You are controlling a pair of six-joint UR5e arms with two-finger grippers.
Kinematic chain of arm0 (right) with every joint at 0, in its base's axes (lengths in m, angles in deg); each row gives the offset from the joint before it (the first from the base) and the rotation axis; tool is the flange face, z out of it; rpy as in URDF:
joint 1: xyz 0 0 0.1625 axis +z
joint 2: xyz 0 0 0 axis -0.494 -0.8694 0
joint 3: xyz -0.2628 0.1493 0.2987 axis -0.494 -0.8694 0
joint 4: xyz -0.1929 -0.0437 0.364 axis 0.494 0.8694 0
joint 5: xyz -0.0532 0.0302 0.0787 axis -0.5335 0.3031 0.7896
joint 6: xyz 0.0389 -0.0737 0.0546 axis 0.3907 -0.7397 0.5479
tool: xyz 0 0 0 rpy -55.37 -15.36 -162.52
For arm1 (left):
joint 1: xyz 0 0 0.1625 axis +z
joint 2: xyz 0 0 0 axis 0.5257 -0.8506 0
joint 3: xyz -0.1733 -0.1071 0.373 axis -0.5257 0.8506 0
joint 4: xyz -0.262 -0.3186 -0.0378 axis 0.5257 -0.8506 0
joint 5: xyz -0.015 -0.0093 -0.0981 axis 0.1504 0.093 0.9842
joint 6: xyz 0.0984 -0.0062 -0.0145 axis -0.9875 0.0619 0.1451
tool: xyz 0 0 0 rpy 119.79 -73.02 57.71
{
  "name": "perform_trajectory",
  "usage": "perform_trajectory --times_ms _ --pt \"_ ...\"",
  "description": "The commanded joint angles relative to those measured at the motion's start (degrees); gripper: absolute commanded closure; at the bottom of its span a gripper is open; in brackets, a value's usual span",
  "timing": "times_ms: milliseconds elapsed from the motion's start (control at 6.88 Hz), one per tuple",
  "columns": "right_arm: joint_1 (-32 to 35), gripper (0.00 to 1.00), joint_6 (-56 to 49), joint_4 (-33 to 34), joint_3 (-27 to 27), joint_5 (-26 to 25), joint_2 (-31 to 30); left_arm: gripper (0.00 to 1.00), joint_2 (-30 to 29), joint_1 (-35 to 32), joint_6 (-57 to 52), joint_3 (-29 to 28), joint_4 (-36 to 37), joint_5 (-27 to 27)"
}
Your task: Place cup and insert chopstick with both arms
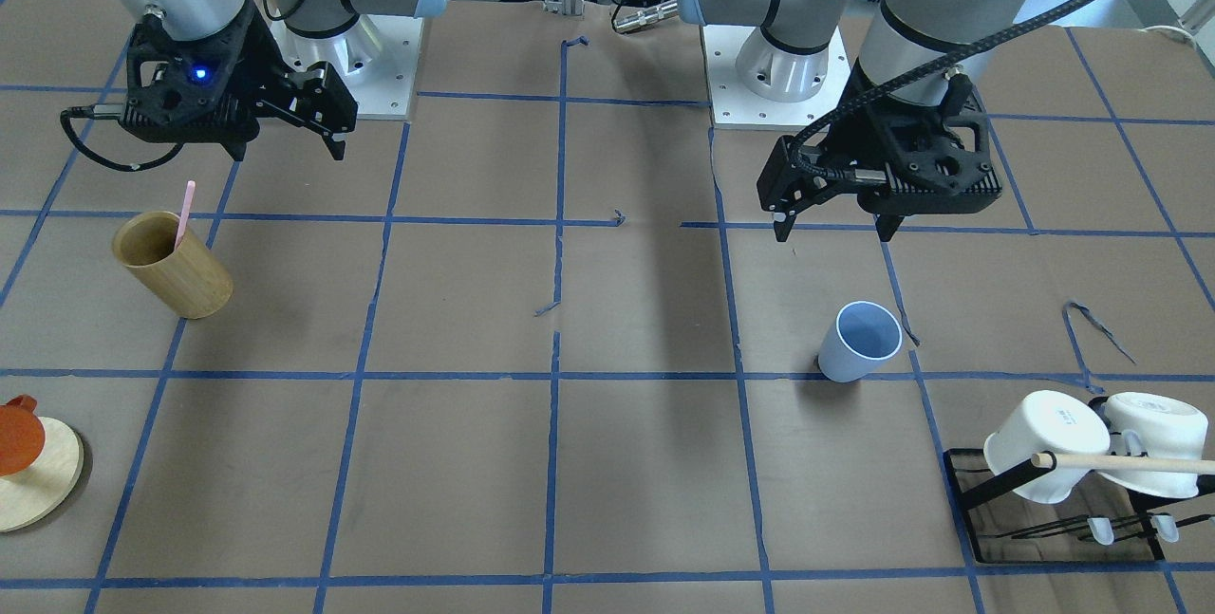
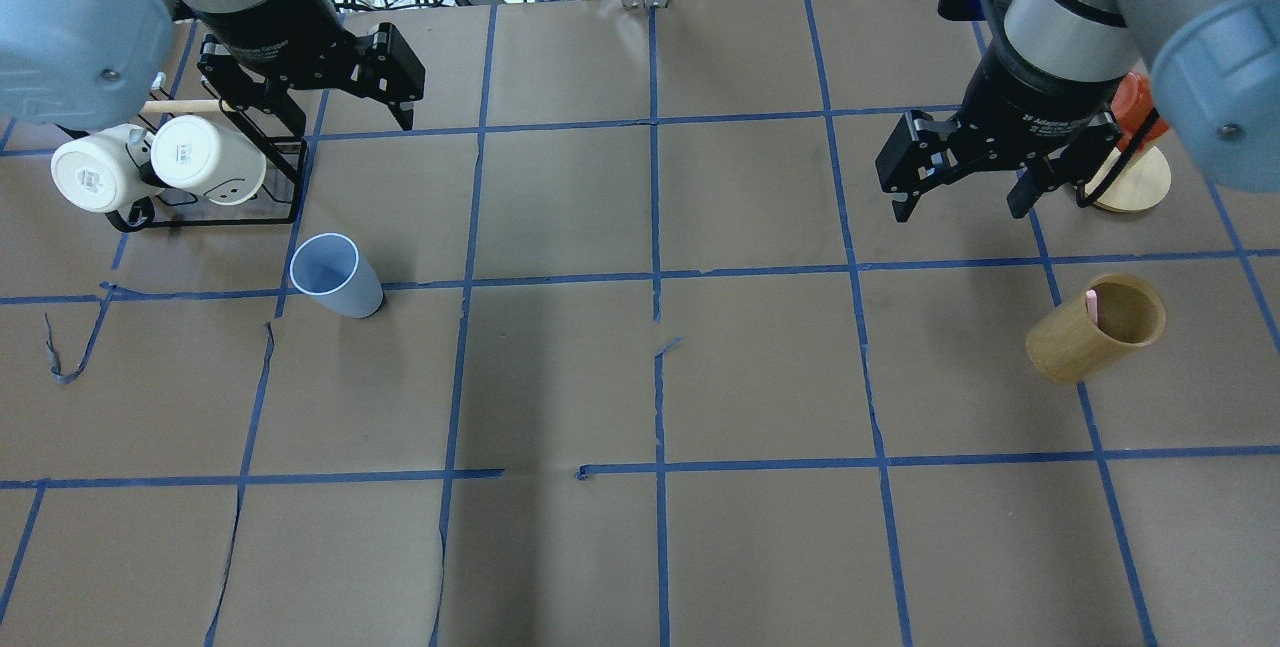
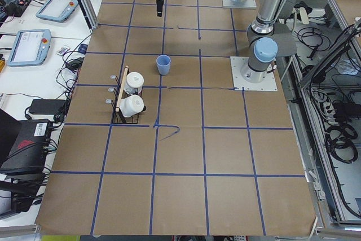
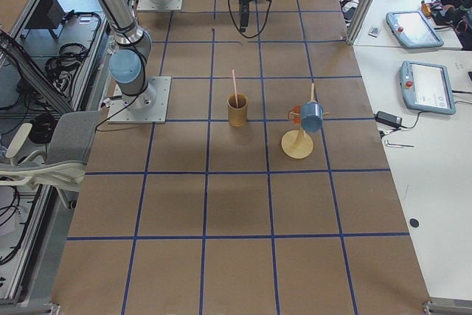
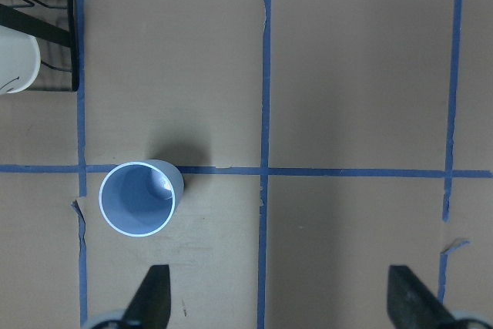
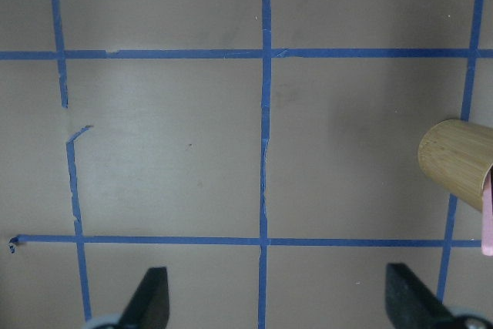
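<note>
Cup [image 1: 859, 341] upright on desk [image 1: 626, 462], robot's left half, base touching a blue tape line, near the mug rack [image 1: 1044, 500]. Left end effector [image 1: 833, 232] hangs above the desk, apart from the cup, fingers spread wide and empty. Chopstick [image 1: 184, 213] leans inside the tan bamboo cup [image 1: 174, 265] on the right half, pink end above the rim. Right end effector [image 1: 287, 154] hovers near the bamboo cup, likewise wide and empty.

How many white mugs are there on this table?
2. Both hang side by side on the black rack at the robot's left end of the table: the outer white mug and the inner white mug, which is nearer the blue cup. None appears hidden.
</note>
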Motion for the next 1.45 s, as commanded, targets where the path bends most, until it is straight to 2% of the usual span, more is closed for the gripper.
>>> perform_trajectory --times_ms 0,726,1017,1308 --pt "-0.1 0.0 0.0 0.0 -0.1 -0.1 0.0 0.0 0.0 0.0 0.0 0.0 0.0 0.1" --pt "-0.8 0.0 1.0 0.6 0.0 -1.0 0.9 0.0 -0.2 0.4 -0.5 0.9 0.3 -0.4" --pt "-8.0 0.0 8.0 0.2 -1.5 -0.7 2.4 0.0 -1.7 12.9 -11.2 4.9 0.9 0.7" --pt "-15.4 0.0 8.2 -1.5 -2.3 0.0 2.5 0.0 -4.2 19.9 -22.5 14.2 12.7 2.5"
